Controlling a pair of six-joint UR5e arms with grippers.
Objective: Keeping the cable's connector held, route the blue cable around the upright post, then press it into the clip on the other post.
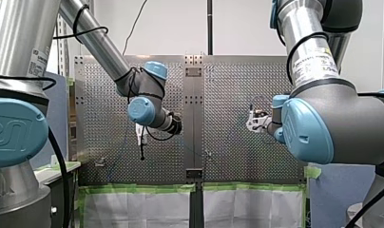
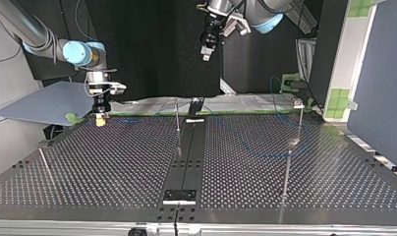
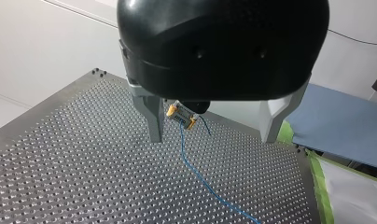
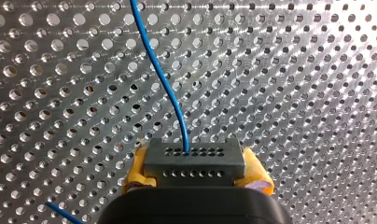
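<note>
My right gripper point(image 4: 196, 173) is shut on the grey connector point(image 4: 194, 158), held between its yellow pads, and the blue cable point(image 4: 164, 81) runs from the connector out over the perforated table. In the top view this gripper point(image 2: 100, 117) hangs just above the table's far left. My left gripper point(image 3: 212, 138) is open and empty, high above the table point(image 2: 205, 49). Ahead of it, between its fingers, I see the connector point(image 3: 181, 115) and the cable point(image 3: 199, 176) trailing off. A thin upright post point(image 2: 177, 116) stands mid-table. The post with the clip point(image 2: 298, 105) stands at the top view's right.
A black rail point(image 2: 189, 152) runs down the table's middle. A blue-grey panel point(image 2: 49, 105) lies past the top view's left edge. Green tape point(image 1: 133, 188) lines the front view's near edge. A short thin rod point(image 2: 45, 164) leans at the top view's left.
</note>
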